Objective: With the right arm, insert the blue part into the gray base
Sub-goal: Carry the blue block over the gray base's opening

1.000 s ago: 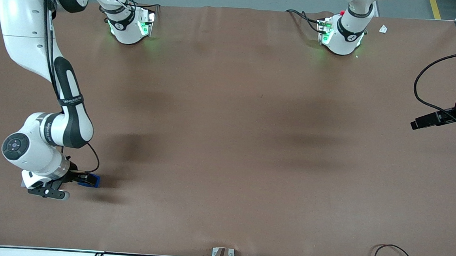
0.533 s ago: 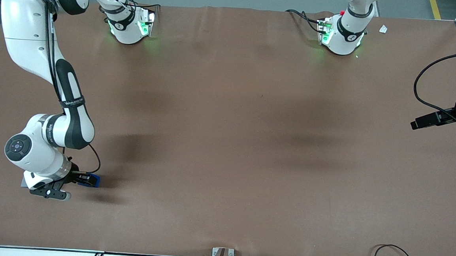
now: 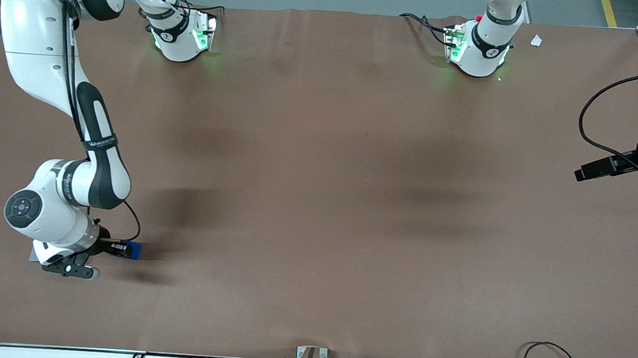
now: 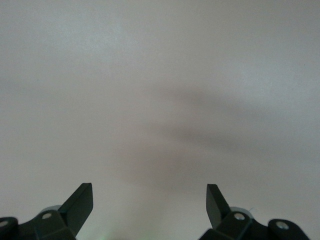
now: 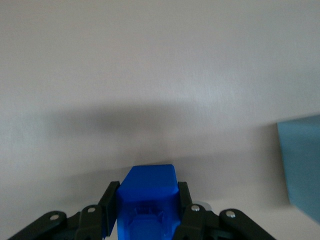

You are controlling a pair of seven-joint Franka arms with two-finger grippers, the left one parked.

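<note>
Front view: the right arm (image 3: 54,74) reaches down over the working arm's end of the brown table (image 3: 351,203), close to the edge nearest the camera, and its wrist bends low over the surface. The gripper (image 3: 116,248) points down at the table, and the blue part (image 3: 133,250) sticks out from its tip, only the outer end of it showing past the black fingers. A dark shadow lies on the table just beside the part.

From the right wrist camera the grip is plain: the two black fingers (image 5: 187,210) are closed onto the blue part (image 5: 147,200), one on each flank, and the block fills the gap between them. Its top face is smooth and bright, with a moulded hollow nearer the camera. It hangs above the pale surface and casts a broad soft shadow there.

A pale blue-gray slab (image 5: 300,165) shows at the edge of the same view, well apart from the held block; I cannot tell whether it is the gray base. In the front view a small gray corner (image 3: 32,254) peeks out beside the wrist.
</note>
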